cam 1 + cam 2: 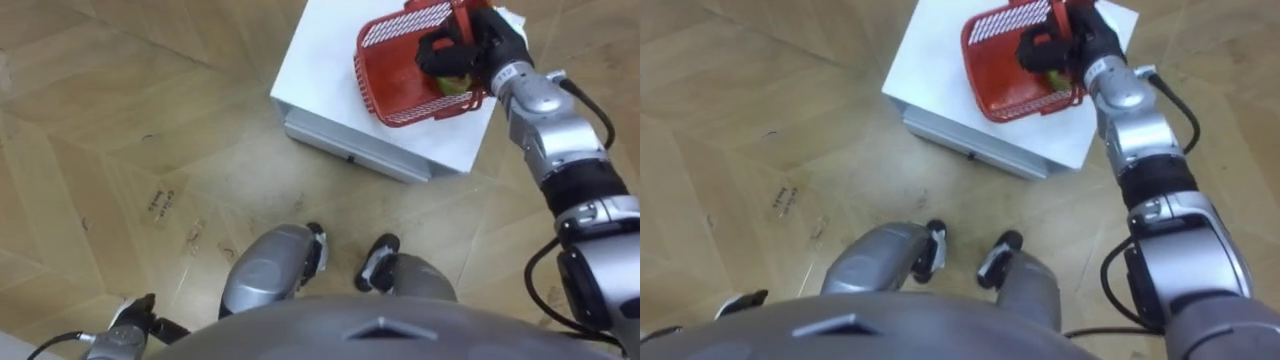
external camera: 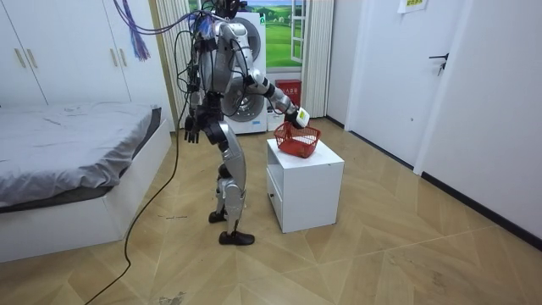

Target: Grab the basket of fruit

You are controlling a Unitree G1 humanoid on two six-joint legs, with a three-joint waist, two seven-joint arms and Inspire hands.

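Fruit basket (image 1: 378,90), red. Left eye view: being held over white cabinet (image 1: 320,70) by right hand (image 1: 470,48), fingers curled round handle (image 1: 460,18); green fruit (image 1: 455,85) being carried inside. Room view: basket being kept at the cabinet top, contact not determinable; left hand (image 2: 193,129) being hung by the hip, fingers loose. Right eye view: basket being tipped. Advised: being raised straight up, levelled, so fruit is not spilled.

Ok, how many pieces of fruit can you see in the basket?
1: a yellow-green fruit in the red basket on the white cabinet, just below the right hand that grips the basket. More may be hidden under that hand.
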